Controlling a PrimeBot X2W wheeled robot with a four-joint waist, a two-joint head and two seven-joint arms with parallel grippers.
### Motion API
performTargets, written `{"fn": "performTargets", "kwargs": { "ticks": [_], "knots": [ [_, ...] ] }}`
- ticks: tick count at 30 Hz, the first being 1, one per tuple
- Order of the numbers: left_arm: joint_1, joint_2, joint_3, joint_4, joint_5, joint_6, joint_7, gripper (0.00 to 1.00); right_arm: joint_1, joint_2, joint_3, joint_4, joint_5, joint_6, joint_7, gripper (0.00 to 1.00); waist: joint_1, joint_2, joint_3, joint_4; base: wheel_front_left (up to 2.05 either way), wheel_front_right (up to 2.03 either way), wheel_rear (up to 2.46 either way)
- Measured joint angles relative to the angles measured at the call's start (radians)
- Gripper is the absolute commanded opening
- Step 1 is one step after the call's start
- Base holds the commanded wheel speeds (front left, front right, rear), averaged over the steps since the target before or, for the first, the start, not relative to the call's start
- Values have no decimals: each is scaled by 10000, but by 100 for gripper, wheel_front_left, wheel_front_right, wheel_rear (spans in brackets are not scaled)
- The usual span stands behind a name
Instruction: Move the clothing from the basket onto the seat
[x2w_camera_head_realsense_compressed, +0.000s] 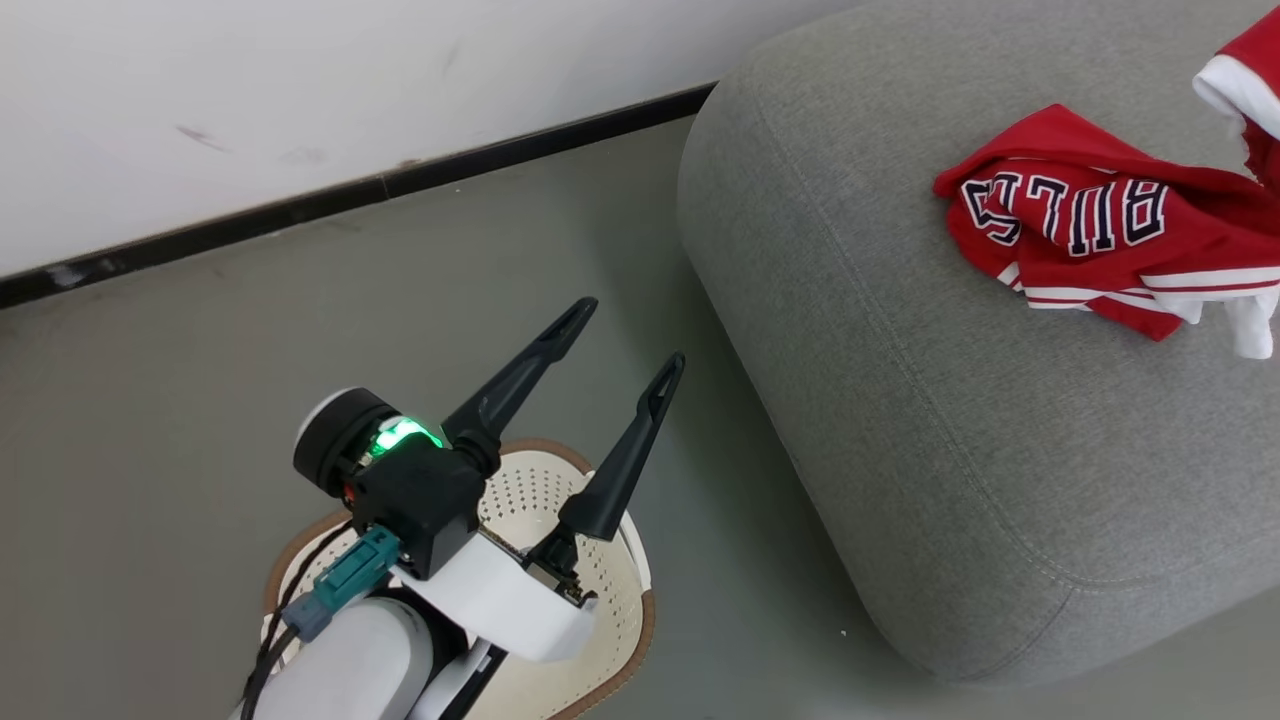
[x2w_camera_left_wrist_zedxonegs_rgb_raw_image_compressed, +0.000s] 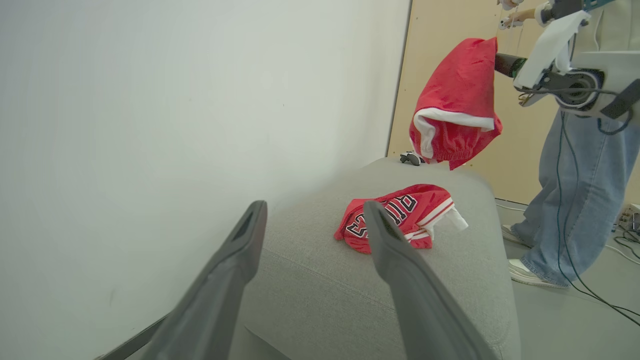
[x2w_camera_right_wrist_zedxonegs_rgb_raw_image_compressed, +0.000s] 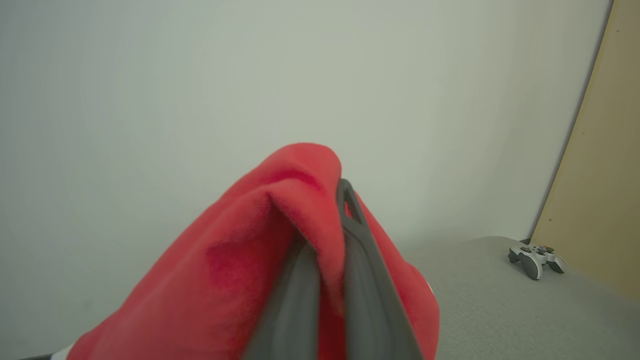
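Left of the seat (x2w_camera_head_realsense_compressed: 950, 450), the basket (x2w_camera_head_realsense_compressed: 640, 630) sits on the floor under the left gripper (x2w_camera_head_realsense_compressed: 630, 335), whose jaws stand wide apart, holding nothing. On the seat lies the lettered jersey (x2w_camera_head_realsense_compressed: 1080, 230). Above the seat, just past the jersey, the right gripper (x2w_camera_right_wrist_zedxonegs_rgb_raw_image_compressed: 335, 215) is clamped on the red shorts (x2w_camera_left_wrist_zedxonegs_rgb_raw_image_compressed: 457, 100), which hang free. I'd call this the last placing: it needs lowering over the seat, then opening the jaws.
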Motion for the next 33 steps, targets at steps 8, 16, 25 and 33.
{"fn": "performTargets", "kwargs": {
  "ticks": [8,16,25,33],
  "knots": [
    [-314,123,-10,-418,194,52,182,100,179,656,-128,1131,-81,0,-59,0,0,0,587,238,0,0,0],
    [-674,146,-134,-633,418,36,382,100,650,1475,-314,2182,-81,0,-280,0,0,0,1142,429,0,0,0],
    [-983,148,-245,-727,476,-63,466,100,923,2153,-334,2943,-263,0,-464,0,0,0,1650,521,0,0,0],
    [-1141,184,-313,-727,575,-151,477,100,1028,2428,-516,3582,-293,0,-677,0,0,0,1952,508,0,0,0]
  ]
}}
